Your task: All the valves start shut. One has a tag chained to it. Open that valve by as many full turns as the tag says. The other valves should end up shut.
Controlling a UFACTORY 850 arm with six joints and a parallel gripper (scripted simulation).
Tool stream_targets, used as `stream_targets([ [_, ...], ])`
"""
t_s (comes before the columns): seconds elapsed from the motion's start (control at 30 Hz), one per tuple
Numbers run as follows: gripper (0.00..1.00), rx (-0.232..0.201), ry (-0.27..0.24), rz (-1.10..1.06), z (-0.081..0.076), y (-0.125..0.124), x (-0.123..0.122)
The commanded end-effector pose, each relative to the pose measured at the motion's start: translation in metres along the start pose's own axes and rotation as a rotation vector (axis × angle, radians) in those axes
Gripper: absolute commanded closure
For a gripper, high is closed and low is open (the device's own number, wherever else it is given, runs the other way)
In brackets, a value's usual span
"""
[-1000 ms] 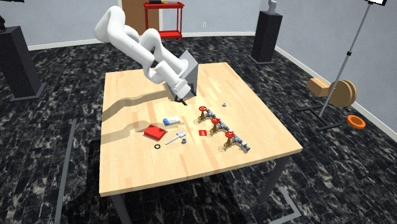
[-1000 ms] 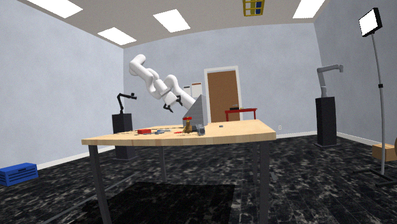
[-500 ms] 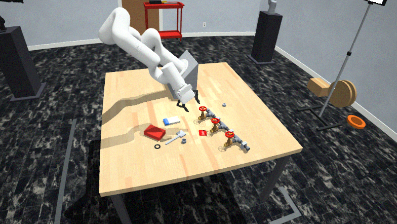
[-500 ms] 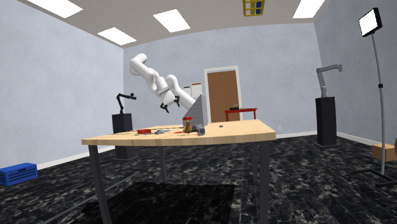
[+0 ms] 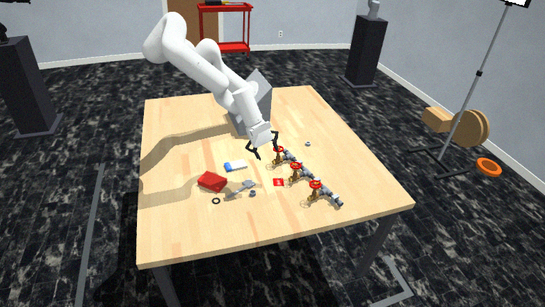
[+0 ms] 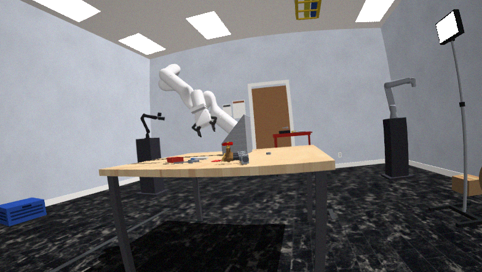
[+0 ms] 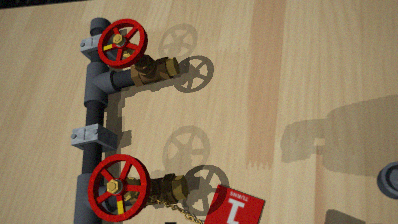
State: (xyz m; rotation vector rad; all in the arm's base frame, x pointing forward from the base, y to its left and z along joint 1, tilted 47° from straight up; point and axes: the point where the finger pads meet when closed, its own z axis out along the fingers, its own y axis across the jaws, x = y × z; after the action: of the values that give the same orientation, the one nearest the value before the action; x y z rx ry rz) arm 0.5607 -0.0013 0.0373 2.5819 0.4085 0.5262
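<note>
Three brass valves with red handwheels stand on a grey pipe (image 5: 305,173) on the wooden table: a far valve (image 5: 278,148), a middle valve (image 5: 295,165) and a near valve (image 5: 315,184). A red tag (image 5: 278,182) lies beside the middle valve. In the wrist view the tag (image 7: 235,206) reads "1" and a chain links it to the lower valve (image 7: 118,187); a second valve (image 7: 122,43) sits above, near the pipe's end. My gripper (image 5: 266,151) is open and empty, hovering above the table beside the far valve, and it also shows in the exterior view (image 6: 204,130).
A red box (image 5: 212,180), a blue-and-white card (image 5: 235,164), a grey wrench (image 5: 241,187), a black ring (image 5: 215,198) and a grey bushing (image 5: 251,193) lie left of the valves. A small nut (image 5: 308,143) lies behind the pipe. A grey wedge block (image 5: 257,99) stands at the arm's base.
</note>
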Motion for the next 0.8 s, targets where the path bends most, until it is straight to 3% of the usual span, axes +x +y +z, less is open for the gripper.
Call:
stream_targets([
  [0.0, 0.0, -0.078, -0.031, 0.017, 0.008, 0.003, 0.019],
  [0.07, 0.0, -0.108, -0.044, 0.025, 0.01, 0.003, 0.025],
  [0.13, 0.0, -0.108, -0.044, 0.025, 0.01, 0.003, 0.025],
  [0.17, 0.0, -0.145, -0.065, 0.035, 0.013, 0.002, 0.031],
  [0.43, 0.0, -0.222, -0.131, 0.057, 0.016, -0.004, 0.042],
  [0.63, 0.0, -0.27, -0.197, 0.072, 0.015, -0.013, 0.045],
  [0.7, 0.0, -0.27, -0.197, 0.072, 0.015, -0.013, 0.045],
  [0.77, 0.0, -0.294, -0.244, 0.08, 0.014, -0.022, 0.045],
])
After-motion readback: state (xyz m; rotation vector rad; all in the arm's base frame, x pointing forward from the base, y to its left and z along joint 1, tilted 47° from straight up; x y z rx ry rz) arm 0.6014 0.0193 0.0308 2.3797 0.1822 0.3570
